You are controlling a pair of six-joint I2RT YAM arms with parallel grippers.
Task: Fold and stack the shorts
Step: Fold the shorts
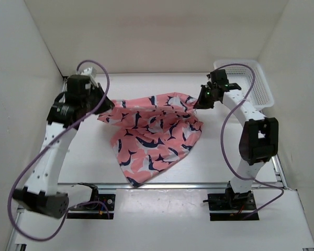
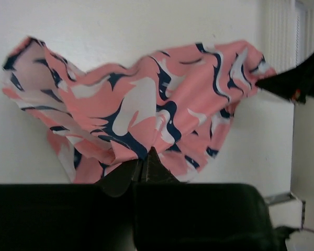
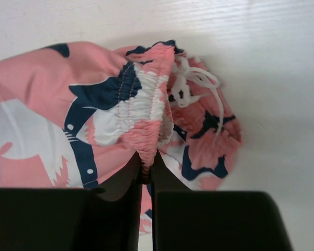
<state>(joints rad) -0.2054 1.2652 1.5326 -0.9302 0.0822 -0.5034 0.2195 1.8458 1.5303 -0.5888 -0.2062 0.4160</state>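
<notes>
The salmon-pink shorts (image 1: 154, 133) with navy-and-white shark shapes hang stretched between my two grippers and drape down toward the table's front. My left gripper (image 1: 109, 103) is shut on the shorts' left edge; in the left wrist view the gripper (image 2: 142, 163) pinches a fold of the shorts (image 2: 146, 104). My right gripper (image 1: 199, 102) is shut on the right edge. In the right wrist view this gripper (image 3: 146, 163) clamps the gathered elastic waistband of the shorts (image 3: 94, 104), beside the white drawstring (image 3: 196, 83).
A white plastic mesh basket (image 1: 259, 86) stands at the back right, just behind the right arm. White walls enclose the table on the left, back and right. A metal rail (image 1: 172, 184) runs across in front of the arm bases.
</notes>
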